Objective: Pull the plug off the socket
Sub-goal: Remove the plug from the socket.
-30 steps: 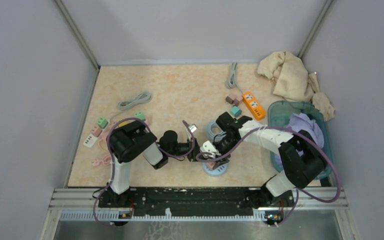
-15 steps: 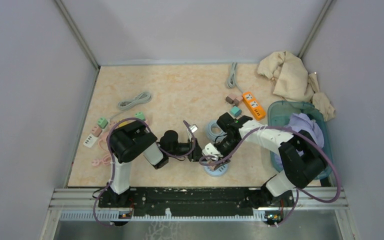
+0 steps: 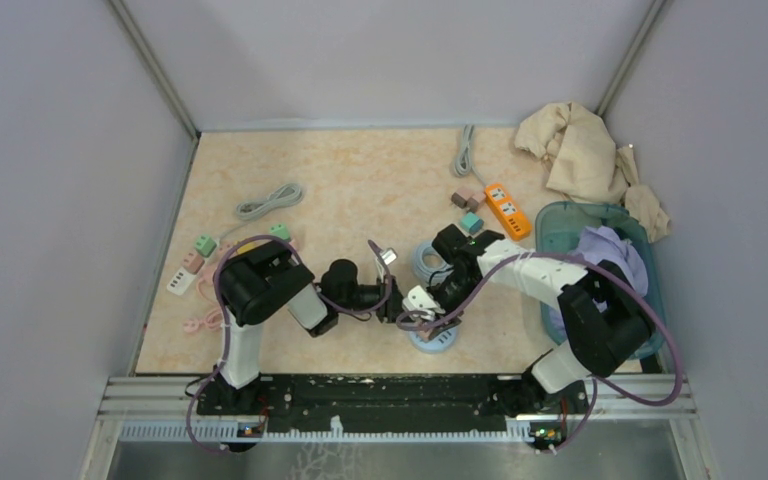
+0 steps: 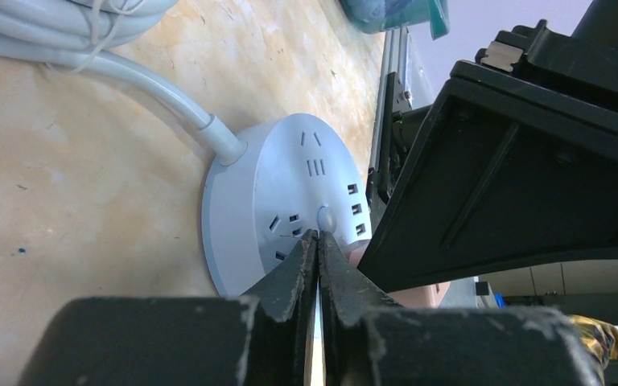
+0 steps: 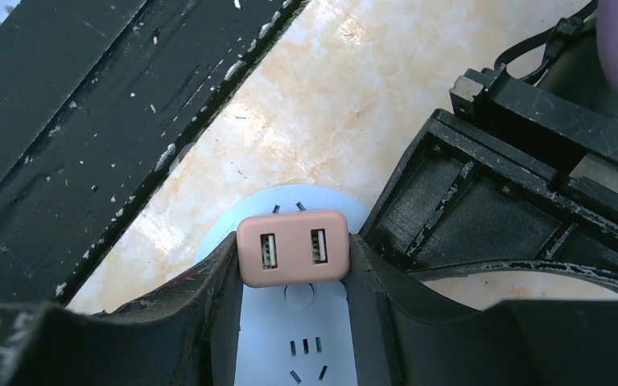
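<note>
Right wrist view first: what has the right gripper [image 5: 292, 246] got?
– Its two black fingers [image 5: 217, 293] are clamped on the short sides of the pink rounded plastic plug [image 5: 293, 251], whose two USB ports face the camera

And where does that plug sit?
– Right over the round pale blue plastic socket [image 5: 294, 342], towards one edge of its face. Whether the prongs are seated or lifted out, I cannot tell

What about the left gripper [image 4: 319, 241]?
– Squeezed fully together with nothing between its fingers. The tips appear to rest on the socket's face beside a small round button [image 4: 326, 217]

What lies around them?
– A thick pale grey cable [image 4: 161, 88] leaves the socket's rim and runs to a coil. From above, both arms meet at the socket near the front of the marbled beige table top [image 3: 360, 180]

And farther out?
– An orange power strip [image 3: 508, 210] lies behind the right arm, near a crumpled beige cloth [image 3: 580, 150]. A translucent teal bin [image 3: 560, 222] holds lilac fabric [image 3: 610, 250]. Small green, pink and white adapter cubes [image 3: 192, 262] lie at the left edge
</note>
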`<action>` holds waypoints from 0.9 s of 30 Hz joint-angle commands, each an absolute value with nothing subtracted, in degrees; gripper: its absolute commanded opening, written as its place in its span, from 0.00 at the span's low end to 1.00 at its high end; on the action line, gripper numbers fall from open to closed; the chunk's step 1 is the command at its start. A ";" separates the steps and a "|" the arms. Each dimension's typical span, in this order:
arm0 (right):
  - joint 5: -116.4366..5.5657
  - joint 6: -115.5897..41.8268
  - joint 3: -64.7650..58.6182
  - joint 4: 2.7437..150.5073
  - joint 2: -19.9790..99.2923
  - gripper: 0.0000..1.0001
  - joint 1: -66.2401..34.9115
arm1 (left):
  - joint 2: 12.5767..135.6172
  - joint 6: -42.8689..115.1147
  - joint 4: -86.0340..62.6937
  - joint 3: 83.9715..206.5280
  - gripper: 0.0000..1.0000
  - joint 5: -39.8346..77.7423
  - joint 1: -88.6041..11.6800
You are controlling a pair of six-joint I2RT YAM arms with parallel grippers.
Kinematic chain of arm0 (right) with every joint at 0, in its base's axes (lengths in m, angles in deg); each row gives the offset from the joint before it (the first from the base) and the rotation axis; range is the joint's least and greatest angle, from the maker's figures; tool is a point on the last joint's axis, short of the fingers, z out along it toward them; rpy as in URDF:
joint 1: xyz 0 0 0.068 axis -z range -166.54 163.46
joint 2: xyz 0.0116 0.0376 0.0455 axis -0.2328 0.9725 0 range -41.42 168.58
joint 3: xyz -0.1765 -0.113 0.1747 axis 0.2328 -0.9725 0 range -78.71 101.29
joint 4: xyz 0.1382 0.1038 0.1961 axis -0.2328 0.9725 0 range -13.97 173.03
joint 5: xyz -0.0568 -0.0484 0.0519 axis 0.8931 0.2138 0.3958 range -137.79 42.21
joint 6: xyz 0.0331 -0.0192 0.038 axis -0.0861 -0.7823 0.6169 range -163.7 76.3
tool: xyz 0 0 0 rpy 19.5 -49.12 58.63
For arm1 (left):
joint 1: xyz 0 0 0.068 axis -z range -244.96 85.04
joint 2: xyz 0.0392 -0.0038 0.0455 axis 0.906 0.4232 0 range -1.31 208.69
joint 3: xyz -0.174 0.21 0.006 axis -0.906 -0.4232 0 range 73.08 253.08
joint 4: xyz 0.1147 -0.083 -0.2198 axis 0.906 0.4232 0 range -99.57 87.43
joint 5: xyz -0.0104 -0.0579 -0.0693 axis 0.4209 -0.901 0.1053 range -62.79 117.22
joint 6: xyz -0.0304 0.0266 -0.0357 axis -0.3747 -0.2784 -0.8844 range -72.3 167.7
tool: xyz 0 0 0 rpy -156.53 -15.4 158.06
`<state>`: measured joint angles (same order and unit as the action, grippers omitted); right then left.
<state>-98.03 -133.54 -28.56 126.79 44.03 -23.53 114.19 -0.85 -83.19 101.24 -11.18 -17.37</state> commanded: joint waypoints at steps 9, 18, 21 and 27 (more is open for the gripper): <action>-105.79 -126.28 -25.17 121.17 40.03 0.00 -24.82 | 118.06 5.14 -63.37 100.82 0.11 -9.37 -17.06; -102.29 -132.21 -23.26 127.33 40.13 0.00 -23.86 | 117.72 5.53 -61.69 101.44 0.11 -9.42 -17.07; -104.64 -135.98 -22.25 131.57 40.30 0.00 -23.52 | 117.41 5.77 -61.06 101.62 0.11 -9.46 -17.06; -106.25 -138.88 -20.21 136.07 40.67 0.00 -22.92 | 115.78 6.03 -60.04 101.73 0.11 -8.71 -17.13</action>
